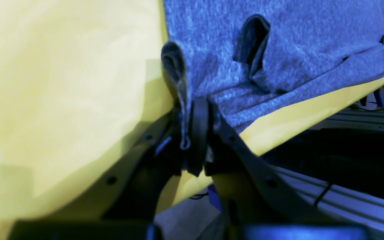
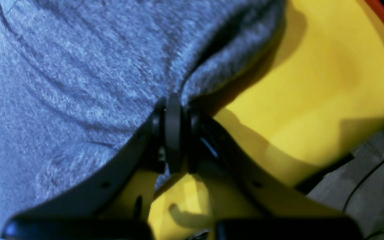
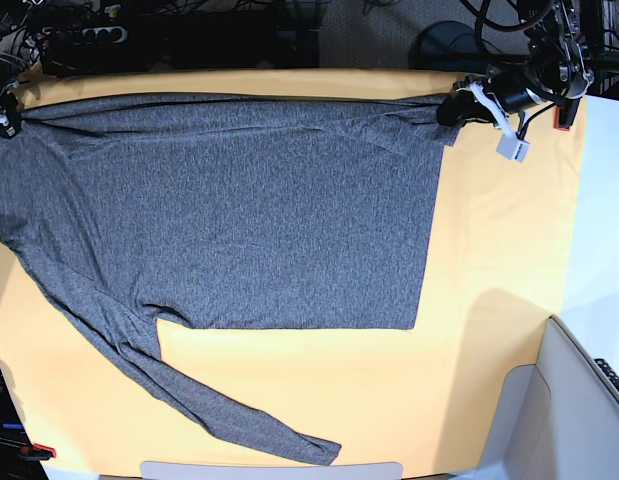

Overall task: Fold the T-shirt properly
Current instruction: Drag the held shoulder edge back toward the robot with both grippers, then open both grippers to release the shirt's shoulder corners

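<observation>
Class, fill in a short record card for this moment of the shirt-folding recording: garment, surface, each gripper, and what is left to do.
Garment: T-shirt, charcoal-grey, long-sleeved, spread mostly flat
Surface: yellow-orange tablecloth
Loose sleeve: one sleeve trails diagonally toward the near table edge
Left gripper: shut on the T-shirt, fabric pinched between its fingers, at the far edge on the base view's right
Right gripper: shut on the T-shirt, at the far edge on the base view's left
Far edge: stretched taut between the two grippers
Fold state: body unfolded; no neat fold visible yet
</observation>
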Robot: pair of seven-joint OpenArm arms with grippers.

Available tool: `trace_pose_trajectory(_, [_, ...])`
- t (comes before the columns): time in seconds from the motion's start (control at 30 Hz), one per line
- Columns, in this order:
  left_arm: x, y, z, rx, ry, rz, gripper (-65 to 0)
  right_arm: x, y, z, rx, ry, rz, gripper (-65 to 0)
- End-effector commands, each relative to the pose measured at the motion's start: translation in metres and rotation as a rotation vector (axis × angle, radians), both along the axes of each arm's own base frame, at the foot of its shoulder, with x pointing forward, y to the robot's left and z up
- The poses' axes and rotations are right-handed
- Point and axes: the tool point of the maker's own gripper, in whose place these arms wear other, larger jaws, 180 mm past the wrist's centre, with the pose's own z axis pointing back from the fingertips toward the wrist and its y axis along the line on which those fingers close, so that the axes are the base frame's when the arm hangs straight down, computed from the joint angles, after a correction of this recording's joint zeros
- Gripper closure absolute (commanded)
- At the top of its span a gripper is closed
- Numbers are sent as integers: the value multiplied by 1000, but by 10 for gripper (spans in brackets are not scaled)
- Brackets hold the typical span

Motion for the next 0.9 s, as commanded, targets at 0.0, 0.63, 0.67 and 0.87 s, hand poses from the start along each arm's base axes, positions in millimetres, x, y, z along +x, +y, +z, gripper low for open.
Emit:
trace_pose_trajectory(0.0, [-6,8,-1,37,20,-13,-5,-20,13,-24,43,146,23,0])
trace_pose_trajectory(0.63, [-10,10,-3,34,9,16,-76,-21,19,-29,57,160,36,0])
trace_pose_trajectory(0.67, [-10,10,-3,34,9,16,-95,-21,19,-30,57,162,35,0])
trace_pose_trajectory(0.87, [-9,10,-3,35,7,18,-141,-24,19,-31,58,168,35,0])
